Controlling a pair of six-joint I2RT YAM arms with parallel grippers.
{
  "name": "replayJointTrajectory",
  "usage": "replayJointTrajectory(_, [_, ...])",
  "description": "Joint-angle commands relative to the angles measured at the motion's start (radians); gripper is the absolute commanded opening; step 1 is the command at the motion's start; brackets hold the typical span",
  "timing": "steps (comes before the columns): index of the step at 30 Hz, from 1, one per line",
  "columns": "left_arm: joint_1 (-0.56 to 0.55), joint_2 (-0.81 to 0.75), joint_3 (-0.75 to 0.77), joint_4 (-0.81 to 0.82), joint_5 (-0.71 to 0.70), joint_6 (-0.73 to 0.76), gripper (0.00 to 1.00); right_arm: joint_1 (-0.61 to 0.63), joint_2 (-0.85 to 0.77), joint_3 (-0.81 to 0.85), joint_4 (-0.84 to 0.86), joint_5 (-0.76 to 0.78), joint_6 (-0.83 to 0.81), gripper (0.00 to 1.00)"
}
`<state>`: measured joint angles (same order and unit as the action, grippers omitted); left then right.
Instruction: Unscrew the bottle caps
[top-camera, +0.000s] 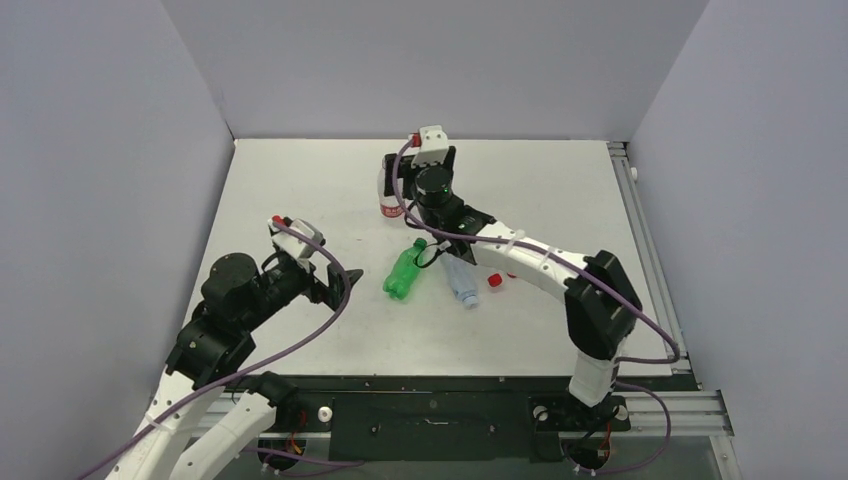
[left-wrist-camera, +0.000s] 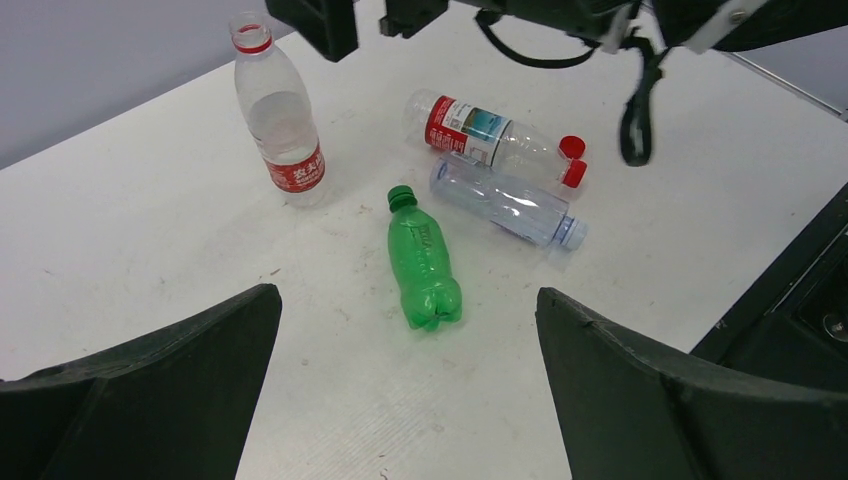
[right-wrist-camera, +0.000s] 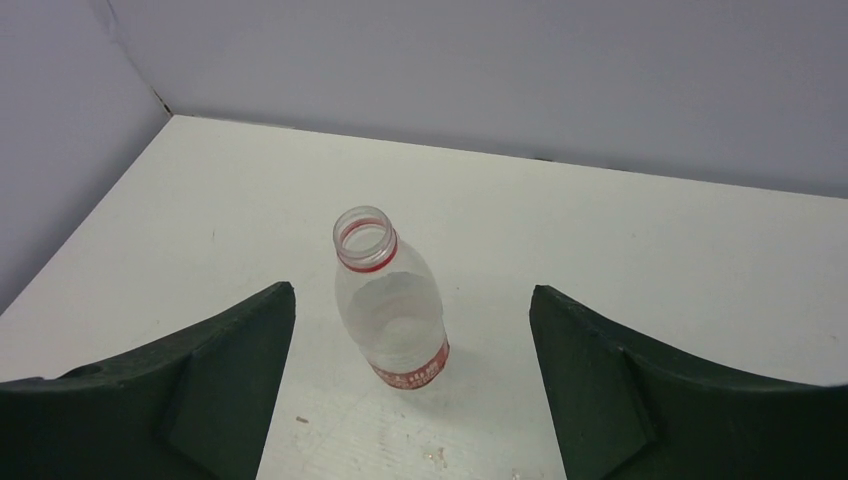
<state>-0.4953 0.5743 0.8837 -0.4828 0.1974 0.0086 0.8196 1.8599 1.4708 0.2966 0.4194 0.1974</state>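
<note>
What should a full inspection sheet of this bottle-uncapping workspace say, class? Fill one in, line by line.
Surface: white table, a few small specks.
Job's things: upright bottle uncapped; lying red-label bottle, green bottle and pale-blue bottle lying capped; loose red cap beside them.
Clutter: nothing seen.
Grippers: left claw open, empty; right claw open, empty, over the upright bottle.
Cables: purple cables along both arms.
Surroundings: grey walls; metal rail at the right edge.

White table (top-camera: 300, 180): uncapped red-labelled bottle (left-wrist-camera: 278, 115) upright toward far edge; green bottle (left-wrist-camera: 424, 265), pale-blue bottle (left-wrist-camera: 505, 203), second red-labelled bottle (left-wrist-camera: 480, 130) and loose red cap (top-camera: 494, 280) lying mid-table.
</note>
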Motion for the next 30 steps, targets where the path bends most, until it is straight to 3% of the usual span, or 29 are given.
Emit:
replayJointTrajectory(1, [0.003,0.064,0.019,0.075,-0.004,-0.002,0.97,0.005,-0.219,-0.162,-0.011,0.011,0.120,0.82])
replayJointTrajectory(9, [-0.003,0.438,0.077,0.141,0.047,-0.071,0.96,0.007,-0.556,-0.431,-0.191,0.094,0.256,0.84])
replayJointTrajectory(18, [-0.109,0.804,0.162,0.247,-0.075,-0.116,0.97,-0.014,-0.830,-0.488,-0.448,0.169,0.301,0.85])
replayJointTrajectory(30, [-0.160,1.104,0.282,0.271,-0.271,-0.086,0.97,-0.039,-0.962,-0.495,-0.522,0.156,0.332,0.85])
